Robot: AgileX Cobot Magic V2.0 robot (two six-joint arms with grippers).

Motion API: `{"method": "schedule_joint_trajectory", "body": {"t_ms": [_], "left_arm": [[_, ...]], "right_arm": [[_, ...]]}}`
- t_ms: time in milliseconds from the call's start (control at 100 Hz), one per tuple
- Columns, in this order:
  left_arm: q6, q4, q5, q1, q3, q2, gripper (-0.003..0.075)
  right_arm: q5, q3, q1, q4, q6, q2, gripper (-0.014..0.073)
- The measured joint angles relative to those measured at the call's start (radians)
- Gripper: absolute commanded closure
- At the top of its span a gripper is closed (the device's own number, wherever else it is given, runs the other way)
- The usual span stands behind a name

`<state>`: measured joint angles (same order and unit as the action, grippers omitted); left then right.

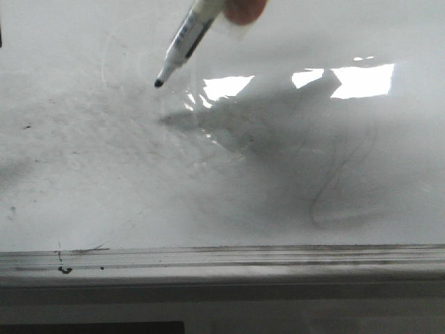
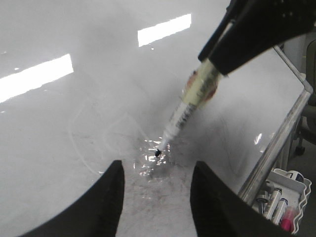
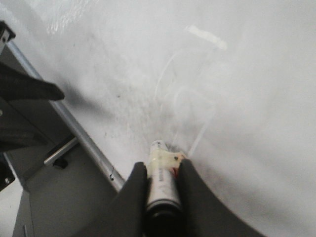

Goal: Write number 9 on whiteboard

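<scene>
Whiteboard [image 1: 83, 181]: glossy white, grey smudges, faint grey squiggle. Ledge [image 1: 222, 259]: grey, black specks. Marker [image 1: 182, 42]: white barrel, dark lettering, black tip. Right gripper [image 3: 162, 190]: black. Left gripper [image 2: 157, 202]: black.

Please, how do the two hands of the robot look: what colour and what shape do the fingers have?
Both hands are matte black. The left hand has two broad, smooth fingers with rounded tips that widen toward the base. The right hand has similar curved, dark fingers; from the left wrist view it appears as an angular black block. No cables, markings or sleeves show.
</scene>
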<state>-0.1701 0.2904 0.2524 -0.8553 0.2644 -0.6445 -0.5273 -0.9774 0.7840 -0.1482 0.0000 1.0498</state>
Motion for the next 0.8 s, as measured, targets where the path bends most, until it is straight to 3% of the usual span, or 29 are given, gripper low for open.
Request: {"method": "schedule_joint_trajectory", "body": {"t_ms": [340,580,800], "left_arm": [[-0.002,-0.002,-0.006,0.0,0.0,0.0,0.0425],[-0.004,-0.002,-0.006,0.0,0.0,0.0,0.0425],[-0.004,-0.002,-0.006,0.0,0.0,0.001,0.0425]], "right_arm": [[0.009,-0.077,-0.101,0.029,0.005,0.042,0.0643],[-0.016,-0.143,-0.053,-0.016,0.017,0.177,0.0643],[-0.134,-0.153,-0.049,0.052,0.026,0.146,0.0643]]}}
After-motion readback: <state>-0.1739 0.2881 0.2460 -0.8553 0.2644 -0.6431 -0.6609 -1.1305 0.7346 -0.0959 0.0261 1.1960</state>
